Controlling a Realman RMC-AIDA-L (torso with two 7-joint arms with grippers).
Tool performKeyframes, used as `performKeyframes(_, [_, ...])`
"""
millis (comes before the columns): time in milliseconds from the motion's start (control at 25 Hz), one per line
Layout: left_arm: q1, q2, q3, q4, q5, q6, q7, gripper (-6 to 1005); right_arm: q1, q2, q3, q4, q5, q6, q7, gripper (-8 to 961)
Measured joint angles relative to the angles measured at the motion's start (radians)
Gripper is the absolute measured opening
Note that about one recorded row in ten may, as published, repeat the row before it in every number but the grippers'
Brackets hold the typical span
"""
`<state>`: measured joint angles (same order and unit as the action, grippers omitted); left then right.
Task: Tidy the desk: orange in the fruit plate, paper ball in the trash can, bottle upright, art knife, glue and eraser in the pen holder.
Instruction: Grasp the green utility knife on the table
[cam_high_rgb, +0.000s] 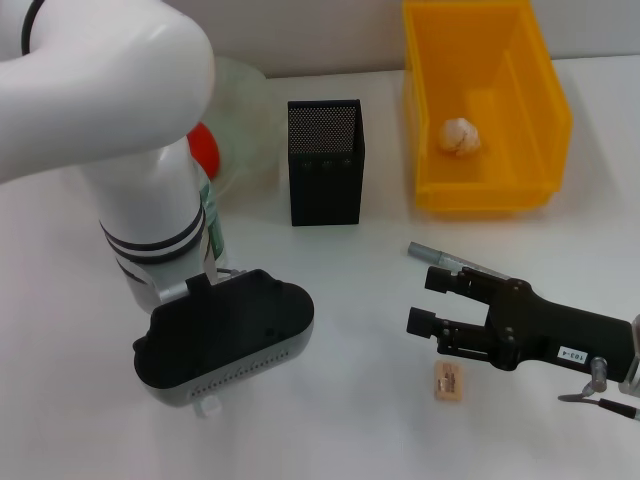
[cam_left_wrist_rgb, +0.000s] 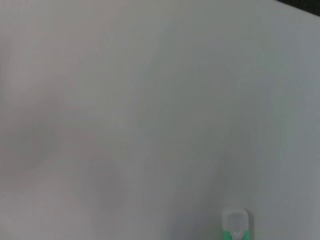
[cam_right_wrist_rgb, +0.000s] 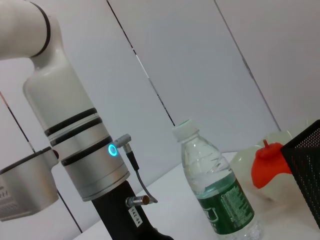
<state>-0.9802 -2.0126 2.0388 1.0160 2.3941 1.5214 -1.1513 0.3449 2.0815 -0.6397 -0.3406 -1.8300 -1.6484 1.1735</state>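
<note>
Bottle (cam_right_wrist_rgb: 216, 185) stood upright at left, beside the left gripper (cam_high_rgb: 215, 335); its finger state could not be told. Right gripper (cam_high_rgb: 425, 300) hovered spread and empty, eraser (cam_high_rgb: 449, 381) lying on the table just near of it.

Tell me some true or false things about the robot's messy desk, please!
1. The paper ball is inside the trash can. True.
2. The eraser is in the pen holder. False: it lies on the table, near the right gripper.
3. The bottle stands upright. True.
4. The right gripper is holding the orange. False: the orange sits by the fruit plate, far from it.
5. The trash can is black. False: it is yellow.
</note>
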Motion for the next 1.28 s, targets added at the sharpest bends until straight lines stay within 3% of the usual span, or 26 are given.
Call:
performKeyframes(280, [0.004, -0.002, 0.006, -0.009, 0.002, -0.022, 0.001, 312, -0.001, 0.000, 0.000, 0.000, 0.000, -0.001, 0.000, 831])
performKeyframes(680, [0.008, -0.005, 0.010, -0.011, 0.007, -0.034, -0.005, 145, -0.001, 0.000, 0.000, 0.003, 0.000, -0.001, 0.000, 830])
performKeyframes(1280, [0.011, -0.013, 0.002, -0.003, 0.017, -0.006, -0.013, 105, -0.002, 0.000, 0.000, 0.000, 0.000, -0.009, 0.001, 830])
